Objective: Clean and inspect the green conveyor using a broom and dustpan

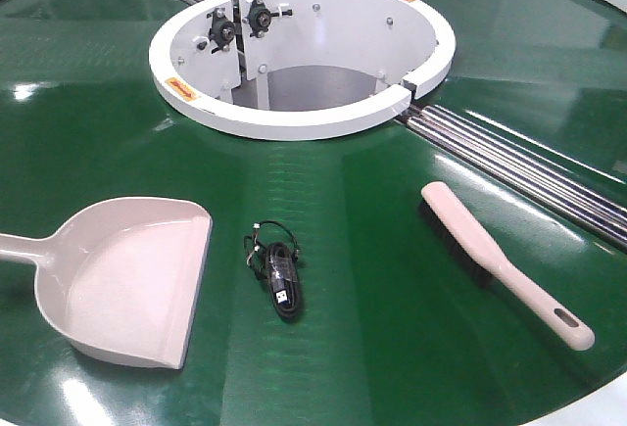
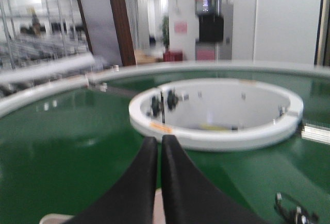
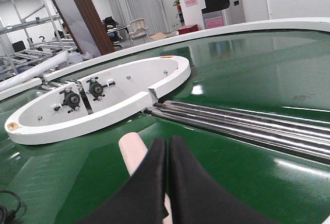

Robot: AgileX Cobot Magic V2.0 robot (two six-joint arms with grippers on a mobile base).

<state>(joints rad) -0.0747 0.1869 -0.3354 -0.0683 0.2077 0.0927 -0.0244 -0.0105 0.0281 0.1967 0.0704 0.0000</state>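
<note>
The green conveyor (image 1: 392, 279) fills the front view. On it at the left lies the pale dustpan (image 1: 127, 279), its handle running off the left edge. At the right the slim broom (image 1: 490, 250) lies flat, slotted handle end toward the near edge. Neither gripper shows in the front view. My left gripper (image 2: 160, 139) is shut with its black fingers together, and a pale strip of the dustpan (image 2: 158, 209) shows below them. My right gripper (image 3: 168, 140) is shut too and is held level short of the broom (image 3: 135, 153), whose rounded tip sticks out ahead of the fingers. Nothing is held.
A coiled black cable (image 1: 279, 274) lies on the belt between dustpan and broom. The white central ring (image 1: 294, 118) with its open well stands behind them. Steel rollers (image 1: 519, 166) run from the ring to the right. The white rim (image 1: 598, 402) marks the near right edge.
</note>
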